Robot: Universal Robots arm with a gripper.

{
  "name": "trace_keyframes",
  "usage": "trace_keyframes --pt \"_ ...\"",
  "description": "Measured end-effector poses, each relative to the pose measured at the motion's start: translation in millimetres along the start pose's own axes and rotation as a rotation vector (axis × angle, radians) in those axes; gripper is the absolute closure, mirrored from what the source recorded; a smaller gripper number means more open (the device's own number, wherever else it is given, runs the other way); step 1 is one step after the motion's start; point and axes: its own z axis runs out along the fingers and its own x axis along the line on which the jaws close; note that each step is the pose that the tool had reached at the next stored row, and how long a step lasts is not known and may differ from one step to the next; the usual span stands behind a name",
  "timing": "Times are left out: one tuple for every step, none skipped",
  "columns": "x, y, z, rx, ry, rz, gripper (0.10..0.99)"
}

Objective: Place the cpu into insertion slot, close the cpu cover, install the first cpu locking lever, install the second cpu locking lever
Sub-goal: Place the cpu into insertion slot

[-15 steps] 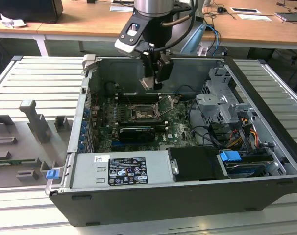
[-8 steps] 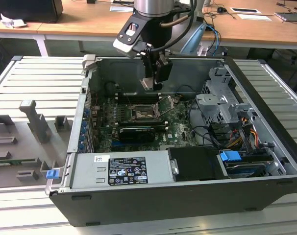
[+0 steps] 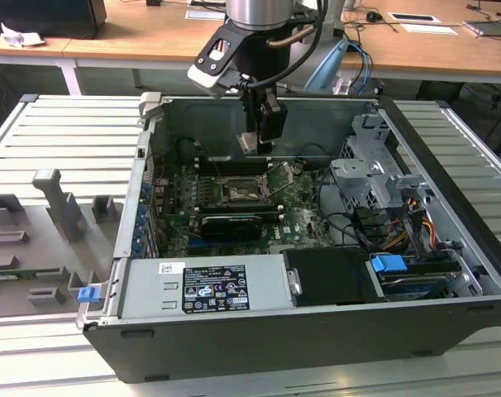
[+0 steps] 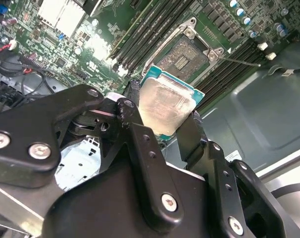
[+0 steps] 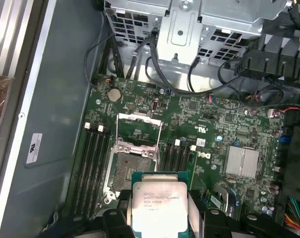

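slatted grey table carries an open computer case lying on its side, well in from the table's edges. grey fixtures stand on the table at the exterior view's left, beside the case.

inside the case, a green motherboard covers the floor. a silver power supply runs along the case's near wall in the exterior view. a metal drive cage sits at the exterior view's right end.

black gripper hangs over the board, close to the case's far wall. its fingers are closed to chip width and pinch the cpu by two opposite edges. in both wrist views the cpu sits between the finger pads with its pale metal face up and its green rim showing.

the cpu is in the air, clear of the board and not seated. it hangs just off one edge of the insertion slot.

the insertion slot lies on the board's half nearer the far wall, between banks of black memory slots, with nothing seated in it. the cpu cover is swung open, hinged at the slot edge away from the cpu, green board visible through its window.

a finned heatsink sits well apart from the slot, and a coin battery sits near the cover.
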Motion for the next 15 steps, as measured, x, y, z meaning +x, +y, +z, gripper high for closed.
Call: trace_keyframes --pt "0.0 0.0 0.4 0.0 -0.0011 0.014 0.545" --pt "0.0 -0.1 0.7 0.0 -0.0023 0.026 0.545" --pt "0.0 -0.1 0.8 -0.001 -0.0032 0.036 0.545" --pt "0.0 -0.1 1.2 -0.001 -0.0034 0.04 0.545" --pt "0.0 -0.1 1.5 -0.001 -0.0036 0.042 0.545" --pt "-0.1 -0.2 2.3 -0.001 -0.004 0.045 0.545" --pt "-0.1 -0.4 4.4 -0.001 -0.0042 0.049 0.545" --pt "-0.1 -0.6 6.5 -0.001 -0.0043 0.05 0.545" --pt "-0.2 -0.7 8.0 -0.001 -0.0046 0.051 0.545" --pt "-0.2 -0.8 9.4 -0.001 -0.0051 0.054 0.545" --pt "-0.2 -1.0 10.8 -0.001 -0.0059 0.062 0.545" --pt "-0.3 -1.1 11.8 -0.001 -0.0069 0.072 0.545" --pt "-0.3 -1.1 12.8 -0.001 -0.0085 0.09 0.545" --pt "-0.3 -1.2 13.4 -0.001 -0.0099 0.103 0.545" --pt "-0.3 -1.3 14.0 -0.001 -0.0114 0.116 0.545"
